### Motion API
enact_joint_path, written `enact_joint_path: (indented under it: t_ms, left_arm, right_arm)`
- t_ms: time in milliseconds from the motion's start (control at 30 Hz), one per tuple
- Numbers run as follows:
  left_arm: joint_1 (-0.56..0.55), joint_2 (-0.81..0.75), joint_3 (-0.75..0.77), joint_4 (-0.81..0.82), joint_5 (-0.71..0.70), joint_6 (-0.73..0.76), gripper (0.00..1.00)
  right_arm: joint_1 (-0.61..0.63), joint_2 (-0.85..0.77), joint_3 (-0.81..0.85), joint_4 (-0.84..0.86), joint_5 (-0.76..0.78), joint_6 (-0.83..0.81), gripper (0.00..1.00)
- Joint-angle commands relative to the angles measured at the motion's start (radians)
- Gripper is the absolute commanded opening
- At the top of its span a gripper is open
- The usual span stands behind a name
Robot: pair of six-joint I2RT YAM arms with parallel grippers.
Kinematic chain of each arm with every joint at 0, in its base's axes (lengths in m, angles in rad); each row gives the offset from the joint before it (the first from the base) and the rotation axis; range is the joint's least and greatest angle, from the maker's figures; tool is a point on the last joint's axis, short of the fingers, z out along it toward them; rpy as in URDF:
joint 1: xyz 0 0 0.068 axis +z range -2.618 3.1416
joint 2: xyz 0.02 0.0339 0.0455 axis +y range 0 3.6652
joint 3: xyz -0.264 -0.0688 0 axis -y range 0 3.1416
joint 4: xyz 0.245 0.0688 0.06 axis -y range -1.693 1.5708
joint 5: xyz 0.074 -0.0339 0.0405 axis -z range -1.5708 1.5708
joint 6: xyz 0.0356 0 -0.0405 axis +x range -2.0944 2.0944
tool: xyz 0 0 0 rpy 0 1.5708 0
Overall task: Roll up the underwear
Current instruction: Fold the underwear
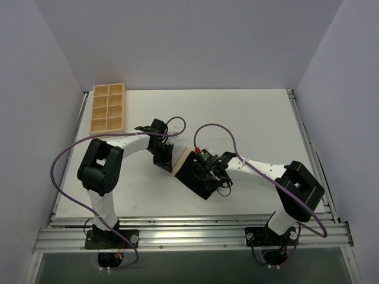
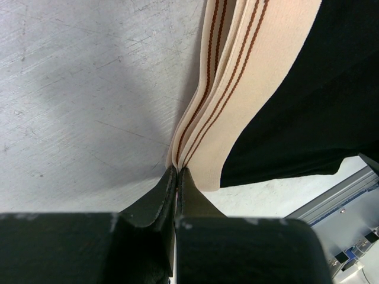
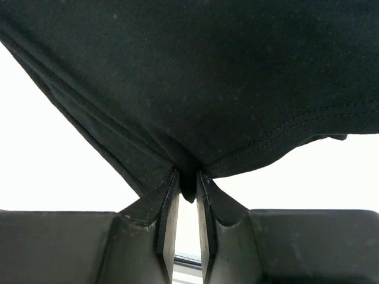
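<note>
The underwear (image 1: 194,178) lies at the table's middle, black fabric with a beige waistband (image 1: 181,158) on its left edge. My left gripper (image 1: 167,161) is shut on that waistband; in the left wrist view its tips (image 2: 177,170) pinch the striped beige band (image 2: 237,89) beside the black cloth (image 2: 302,100). From the right, my right gripper (image 1: 208,171) sits on the black fabric. In the right wrist view its jaws (image 3: 188,174) stand slightly apart with a fold of the underwear (image 3: 195,77) caught between them, the cloth drawn in a taut V toward the tips.
A tan wooden compartment tray (image 1: 108,108) sits at the table's back left corner. Purple cables loop over both arms. The metal rail (image 1: 195,234) runs along the near edge, and grey walls close in on three sides.
</note>
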Motion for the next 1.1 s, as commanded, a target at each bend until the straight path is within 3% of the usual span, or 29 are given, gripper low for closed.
enact_joint_path:
  t_ms: [0,200,267,400,867,900,1000,1067]
  left_arm:
    - [0.012,0.034,0.027,-0.05,-0.027,0.036,0.02]
    - [0.012,0.034,0.031,-0.05,-0.027,0.036,0.02]
    - [0.012,0.036,0.03,-0.052,-0.025,0.036,0.02]
    - [0.012,0.039,0.03,-0.047,-0.025,0.036,0.02]
    - [0.012,0.056,0.04,-0.047,-0.025,0.028,0.02]
    - [0.012,0.056,0.04,-0.047,-0.024,0.028,0.02]
    - [0.012,0.059,0.04,-0.048,-0.024,0.028,0.02]
    - [0.012,0.059,0.04,-0.047,-0.024,0.028,0.02]
  right_arm:
    - [0.003,0.007,0.037,-0.036,-0.012,-0.01,0.15]
    - [0.003,0.012,0.042,-0.03,-0.013,-0.012,0.22]
    - [0.003,0.012,0.042,-0.03,-0.013,-0.009,0.19]
    - [0.003,0.017,0.043,-0.035,-0.013,-0.009,0.0]
    - [0.004,0.014,0.12,-0.101,-0.047,-0.007,0.0]
    - [0.004,0.015,0.113,-0.099,-0.035,-0.007,0.01]
    - [0.001,0.007,0.07,-0.07,-0.036,-0.013,0.18]
    - [-0.002,0.014,0.056,-0.056,-0.035,-0.013,0.2]
